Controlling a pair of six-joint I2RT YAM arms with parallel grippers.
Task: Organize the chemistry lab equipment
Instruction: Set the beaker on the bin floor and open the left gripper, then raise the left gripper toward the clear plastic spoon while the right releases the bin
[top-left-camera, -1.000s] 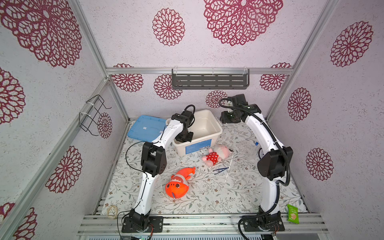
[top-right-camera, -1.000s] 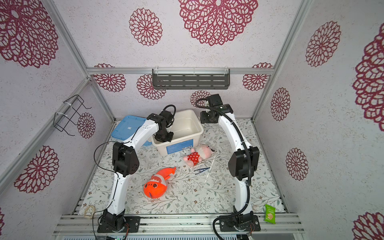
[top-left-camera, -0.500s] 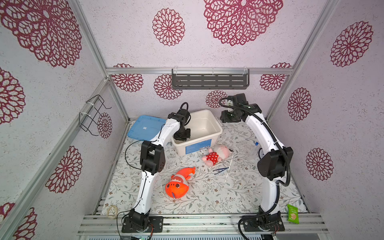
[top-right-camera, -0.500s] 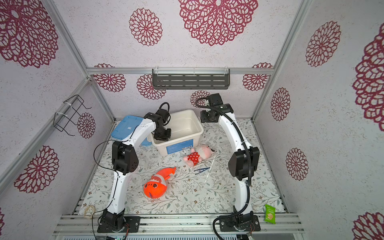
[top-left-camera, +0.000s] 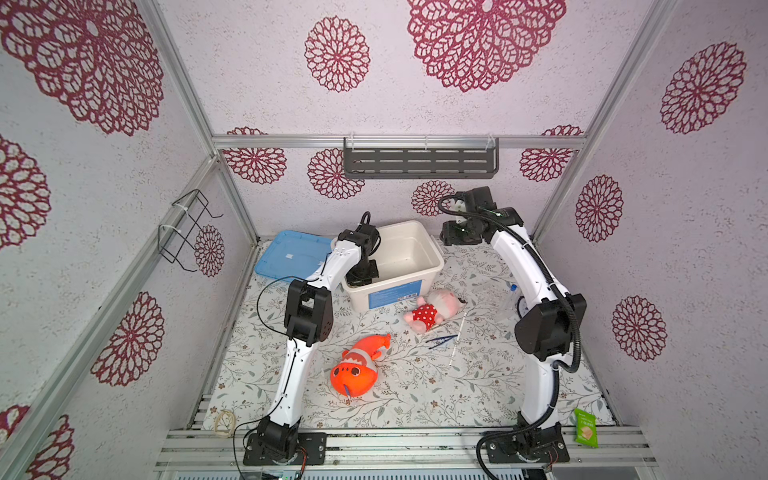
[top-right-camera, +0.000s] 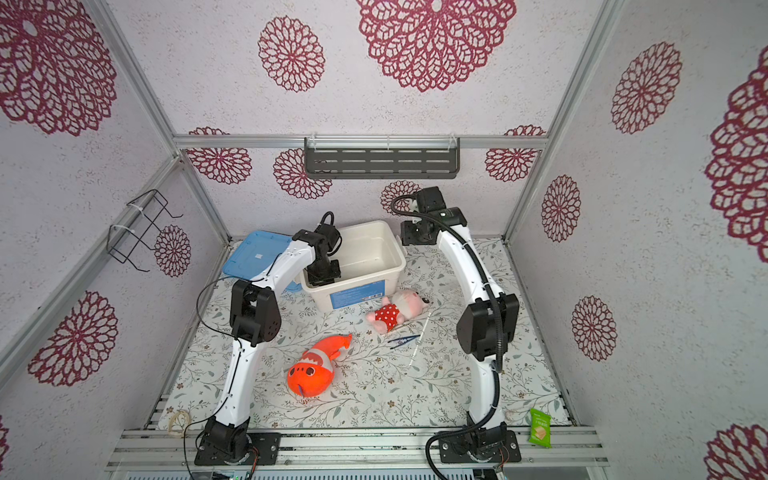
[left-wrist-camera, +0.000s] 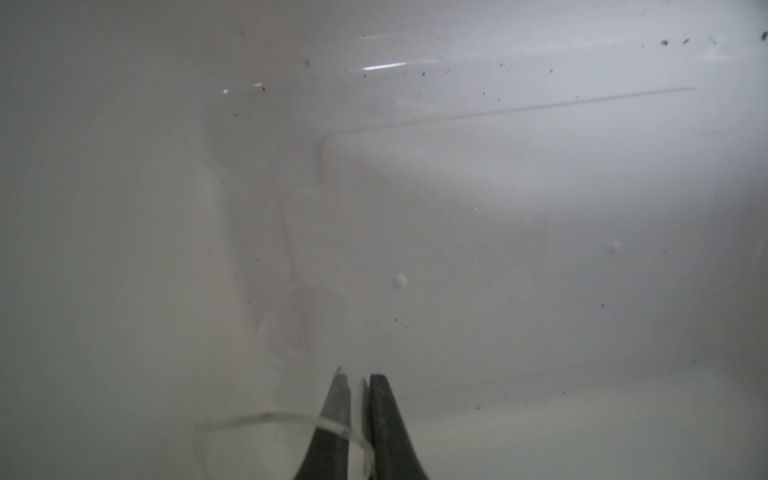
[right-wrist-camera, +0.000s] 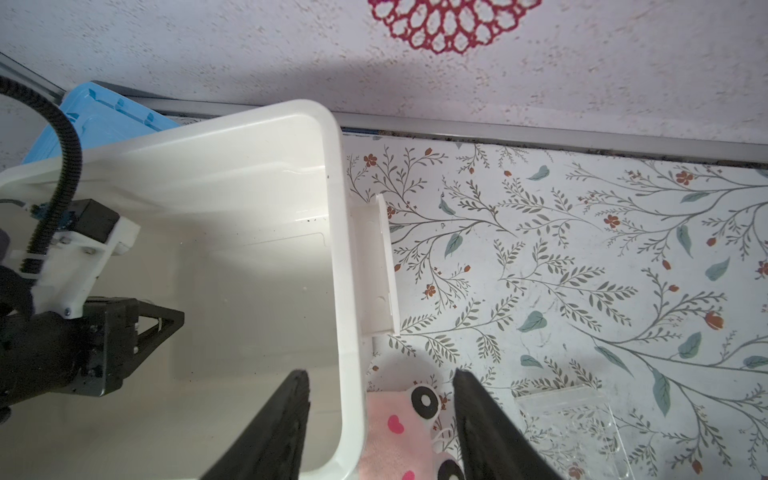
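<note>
The clear round glass cup (left-wrist-camera: 249, 440) is pinched at its rim by the left jaws, low in the 8 o'clock corner of the white plastic box (top-left-camera: 434, 253), likely so it can be set down softly. The right jaws are spread and empty over its 2 o'clock edge.

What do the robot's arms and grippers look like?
Both the left arm and right arm have curved white links with boxy black joints and black bases. A thin black cable loops off the left; a ribbed black hose runs along the right. The left gripper and right gripper have tapered dark fingers.
</note>
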